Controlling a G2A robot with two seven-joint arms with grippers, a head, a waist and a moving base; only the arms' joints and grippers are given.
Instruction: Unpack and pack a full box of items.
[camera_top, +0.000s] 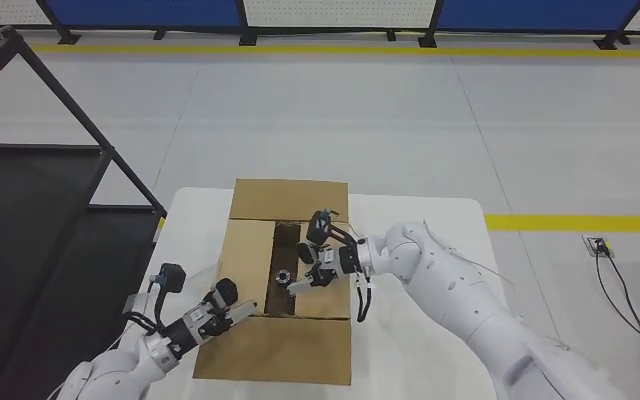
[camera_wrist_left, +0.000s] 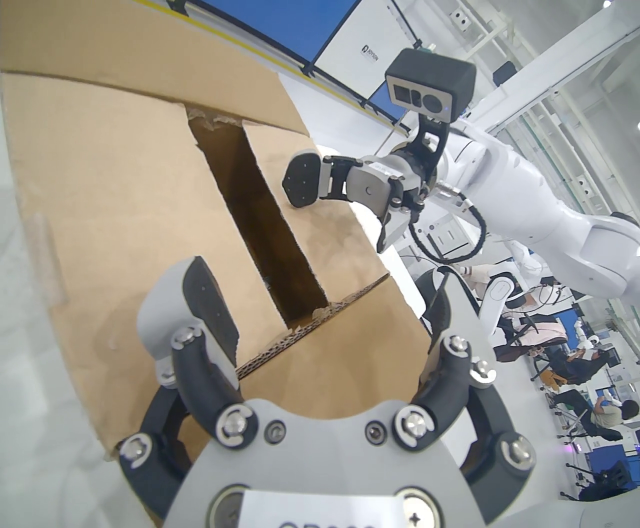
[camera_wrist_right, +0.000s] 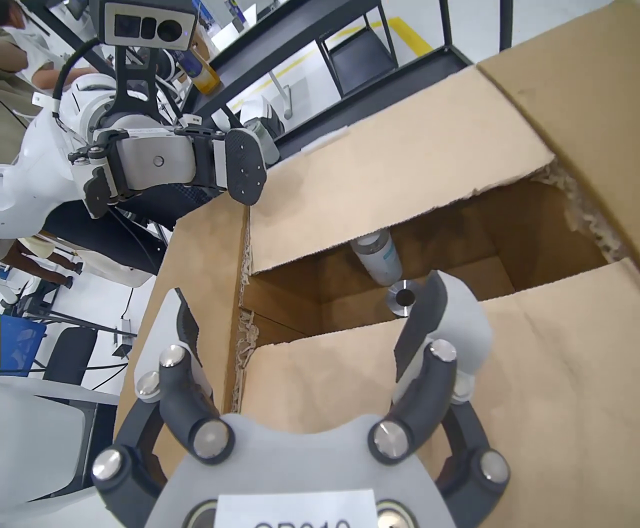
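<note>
My left hand (camera_top: 231, 303), spread, sat at the left flap (camera_top: 248, 262) of the box (camera_top: 290, 197). The box stood on the surface (camera_top: 425, 215), flaps part-open. My right hand (camera_top: 303, 277), spread, hung over the gap. Risk: a flap springing shut could block the bottle (camera_wrist_right: 378, 257) inside.

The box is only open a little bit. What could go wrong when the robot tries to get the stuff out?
The gap between the box flaps is narrow, so the open right end effector might snag a torn flap edge. The bottle lies partly under a flap, so gripping it could be tricky. The open left end effector sits at the box's corner; a nudge might slide the box.
</note>
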